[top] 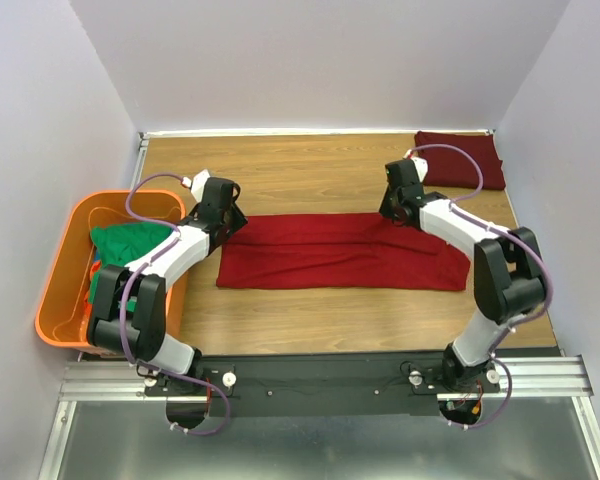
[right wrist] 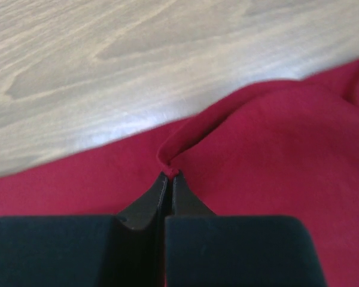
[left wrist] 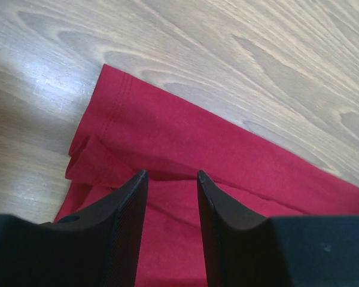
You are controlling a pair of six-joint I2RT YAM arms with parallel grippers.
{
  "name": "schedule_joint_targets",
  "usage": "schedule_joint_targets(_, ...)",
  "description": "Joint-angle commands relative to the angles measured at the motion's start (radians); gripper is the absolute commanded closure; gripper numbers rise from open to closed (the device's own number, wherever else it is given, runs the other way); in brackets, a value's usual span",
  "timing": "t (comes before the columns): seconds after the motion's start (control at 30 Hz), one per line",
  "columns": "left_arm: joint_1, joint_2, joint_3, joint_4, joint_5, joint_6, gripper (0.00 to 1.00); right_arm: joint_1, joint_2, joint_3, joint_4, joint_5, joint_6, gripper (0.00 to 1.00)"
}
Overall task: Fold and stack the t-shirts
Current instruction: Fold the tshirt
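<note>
Red tee (top: 340, 252) lies folded into a long band across the middle of the bench (top: 310, 170), running from 9 to 3 o'clock. The bench top is pale-brown wood with a strong grain, glossy enough to throw back light in both wrist views. Plain pale walls (top: 310, 60) close it in at 9, 12 and 3 o'clock. A metal rail (top: 320, 378) carrying the arm bases runs along the 6 o'clock edge. A maroon tee (top: 460, 158) sits folded flat in the 1 o'clock corner, well apart from the red one. At 9 o'clock an orange tub (top: 55, 290) sits at the bench's edge. A green tee (top: 125, 243) is crumpled inside it, with a scrap of something orange-red beside it that I cannot make out. The left hand (left wrist: 172, 173) is at the band's 9 o'clock end, its fingers parted with a clear gap, red cloth beneath them, gripping nothing. The right hand (right wrist: 169, 175) is at the band's far edge toward 3 o'clock, closed tight on a small raised pinch of the red tee.
</note>
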Motion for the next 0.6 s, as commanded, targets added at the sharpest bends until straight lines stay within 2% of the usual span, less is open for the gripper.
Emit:
schedule_joint_targets(0.0,-0.003,0.014,-0.005,0.003,-0.041,-0.023,0.54,0.010,-0.107,-0.108,-0.003,-0.014,0.044,0.95)
schedule_joint_targets(0.33,-0.003,0.003,0.003,0.012,-0.040,-0.020,0.55,0.037,-0.420,-0.373,0.019,-0.066,0.122,0.95)
schedule_joint_targets(0.57,-0.003,0.023,0.009,0.020,-0.032,-0.025,0.55,0.053,-0.557,-0.551,0.065,-0.129,0.191,0.95)
